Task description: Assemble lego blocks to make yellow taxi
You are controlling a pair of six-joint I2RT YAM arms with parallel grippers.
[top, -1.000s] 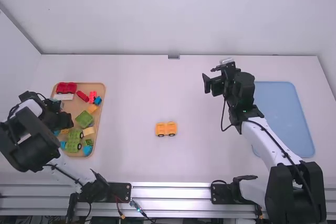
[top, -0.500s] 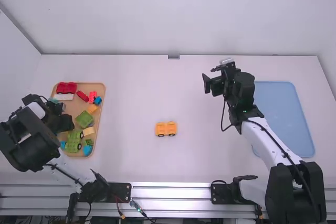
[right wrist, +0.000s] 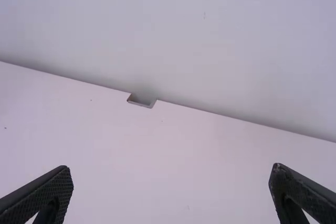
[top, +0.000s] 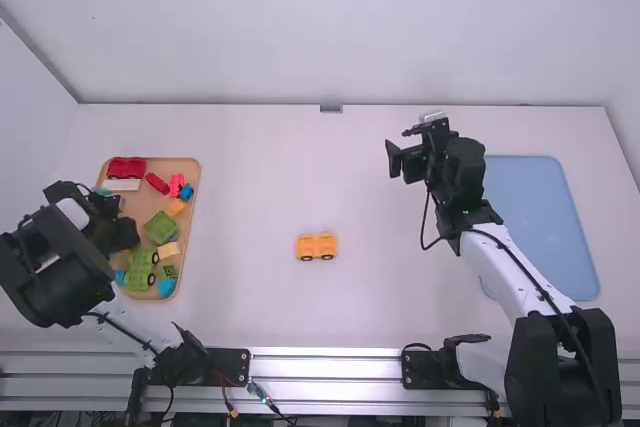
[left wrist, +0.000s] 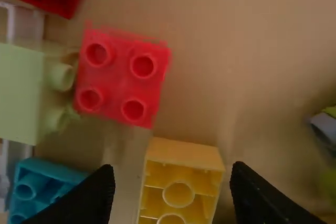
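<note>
In the high view my left gripper [top: 122, 235] is low over the left side of the wooden tray [top: 194, 161]. Seen from the left wrist, my left gripper [left wrist: 173, 177] has its fingers apart on either side of a yellow block [left wrist: 184, 156] with its hollow side showing. An orange-yellow wheeled piece [top: 316, 245] stands alone mid-table. My right gripper [top: 398, 160] is held above the table, right of the middle; in the right wrist view the right gripper [right wrist: 171, 182] is open with nothing between its fingers.
Beside the yellow block lie a red block [left wrist: 121, 74], a pale green block [left wrist: 21, 93] and a teal block [left wrist: 39, 184]. The tray also bears green pieces [top: 160, 227] and red ones [top: 126, 167]. A blue mat [top: 540, 217] lies at right.
My left gripper has shifted slightly to the right and down over the tray in the high view. The right arm and the wheeled piece have kept still.
</note>
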